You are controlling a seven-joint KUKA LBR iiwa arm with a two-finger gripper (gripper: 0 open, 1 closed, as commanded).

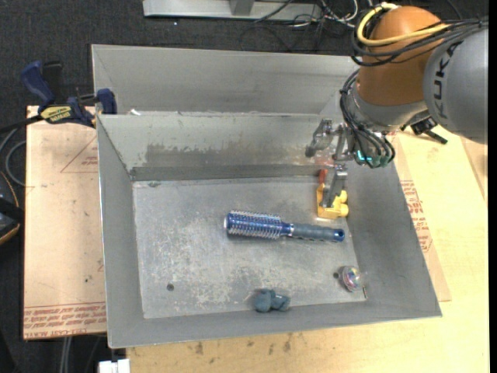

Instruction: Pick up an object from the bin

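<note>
In the camera view my arm (458,68) comes in over the back right corner of the bin (194,274), its orange cover (396,49) bent over the rim. My end effector (338,191) points down, just past the handle end of the blue hairbrush (283,228). I cannot tell whether it is apart or together. Its tip is right at a small yellow block (332,205), which lies just behind the brush handle. A small round thing (349,278) lies in front of the handle, and a grey-blue lump (270,301) in front of the bristles.
</note>
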